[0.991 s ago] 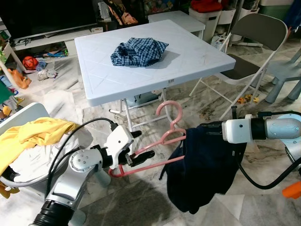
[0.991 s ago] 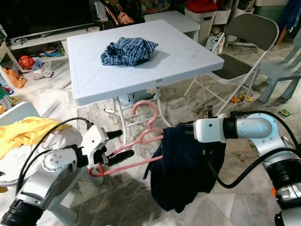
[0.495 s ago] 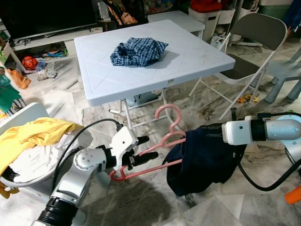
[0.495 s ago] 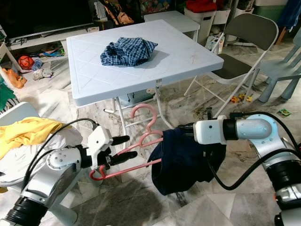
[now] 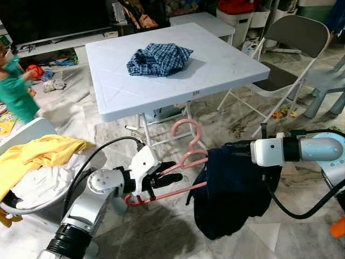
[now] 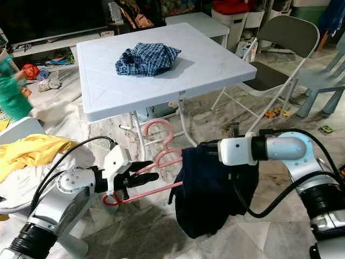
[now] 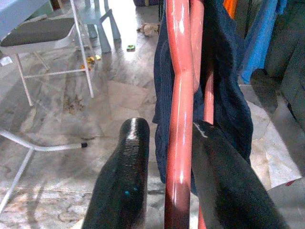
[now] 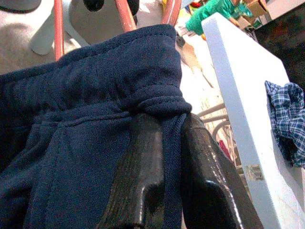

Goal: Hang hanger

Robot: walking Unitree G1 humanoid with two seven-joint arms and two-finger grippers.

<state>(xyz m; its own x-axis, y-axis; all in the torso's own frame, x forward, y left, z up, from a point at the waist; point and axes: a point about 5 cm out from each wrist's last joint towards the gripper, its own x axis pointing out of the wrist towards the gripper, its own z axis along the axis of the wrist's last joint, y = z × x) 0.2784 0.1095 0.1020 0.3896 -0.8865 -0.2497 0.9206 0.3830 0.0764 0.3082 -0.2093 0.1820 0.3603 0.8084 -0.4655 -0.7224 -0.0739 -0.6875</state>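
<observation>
At the lower middle of the head view we see the pink hanger (image 5: 180,162) held out over the marble floor (image 5: 161,237), its hook curling up toward the front edge of the white table (image 5: 161,91). The left gripper (image 5: 161,178) holds the hanger at its left end; in the left wrist view the two black fingers (image 7: 121,191) sit on either side of the pink bar, still open around it, with a gap between the left finger and the bar.

To the right of the frame, a dark navy garment (image 5: 232,194) hangs draped over the hanger's right end. The right gripper (image 8: 164,157) pinches a fold of that garment at its bunched waistband, the fingers closed on the cloth, with the pink bars just beyond it.

On the table top lies a crumpled blue plaid cloth (image 5: 159,58). A grey folding chair (image 5: 285,59) stands at the upper right. At the lower left a basket (image 5: 32,178) holds yellow and white laundry, and at the left edge a person in green (image 5: 13,91) shows, blurred.
</observation>
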